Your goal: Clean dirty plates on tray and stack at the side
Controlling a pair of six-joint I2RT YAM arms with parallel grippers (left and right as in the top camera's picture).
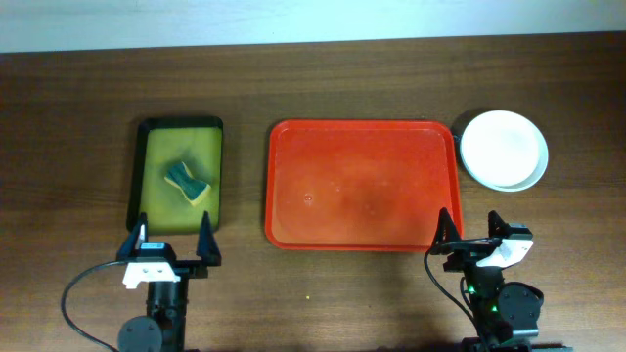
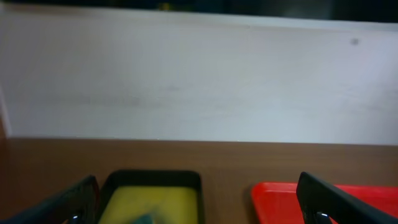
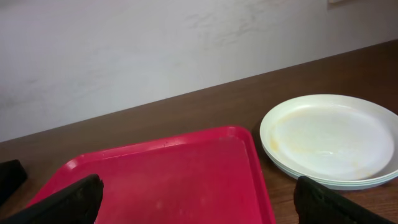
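The red-orange tray (image 1: 362, 186) lies in the middle of the table with no plates on it; it also shows in the right wrist view (image 3: 174, 180) and at the lower right of the left wrist view (image 2: 273, 199). The plates (image 1: 504, 149) are stacked on the table just right of the tray, a white one with faint yellowish smears on top (image 3: 333, 137) and pale mint rims under it. My left gripper (image 1: 168, 242) is open and empty near the front edge, below the yellow-green tray. My right gripper (image 1: 471, 233) is open and empty at the tray's front right corner.
A smaller black-rimmed yellow-green tray (image 1: 156, 205) sits at the left with a green and yellow sponge (image 1: 188, 182) on it. A pale wall runs along the far edge of the table.
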